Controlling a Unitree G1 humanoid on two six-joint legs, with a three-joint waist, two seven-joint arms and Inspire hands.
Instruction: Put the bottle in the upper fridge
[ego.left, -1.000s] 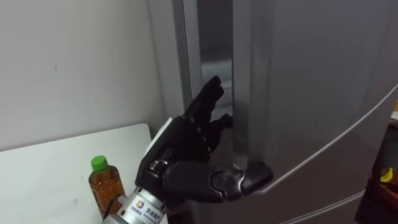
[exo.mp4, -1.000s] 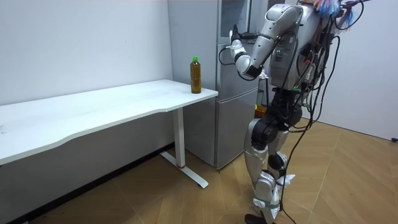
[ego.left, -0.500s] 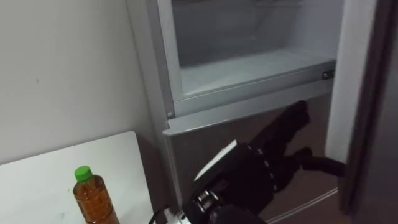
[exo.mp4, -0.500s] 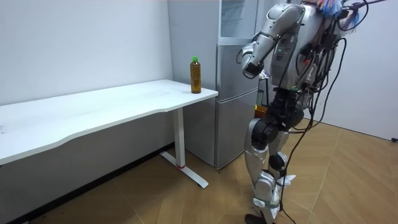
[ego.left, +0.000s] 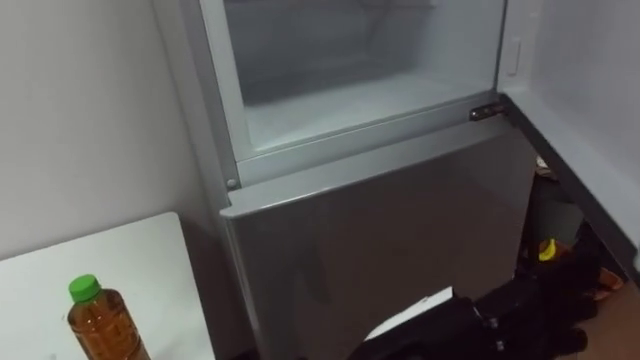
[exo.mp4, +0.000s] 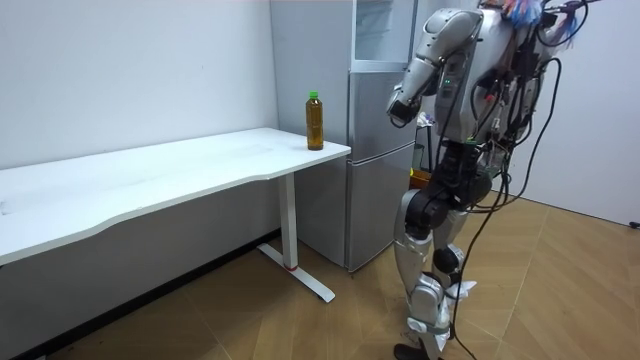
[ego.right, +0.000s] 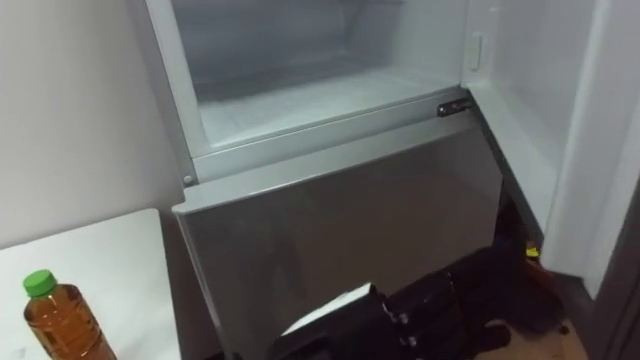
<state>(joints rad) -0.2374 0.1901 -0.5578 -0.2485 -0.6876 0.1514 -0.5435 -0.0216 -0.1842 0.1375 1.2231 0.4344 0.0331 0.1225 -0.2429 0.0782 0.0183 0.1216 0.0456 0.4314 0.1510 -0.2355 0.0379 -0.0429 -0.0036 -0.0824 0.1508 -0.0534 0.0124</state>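
**Fridge** (ego.left: 190, 120): upper compartment (ego.left: 350, 90) stood open and bare, so door-opening looked done.
**Table** (ego.left: 130, 260): just beside it.
**Your left hand** (ego.left: 520, 320): low before the lower door (ego.left: 380, 240); too dark to tell whether open or closed.
**Bottle** (ego.left: 100, 325): upright on the table's corner, ungrasped; next you had to reach left and grip it. No writing was legible.

Upper fridge door (ego.left: 585, 95) swung wide open; left hand (ego.left: 515, 318) dropped low, off door.
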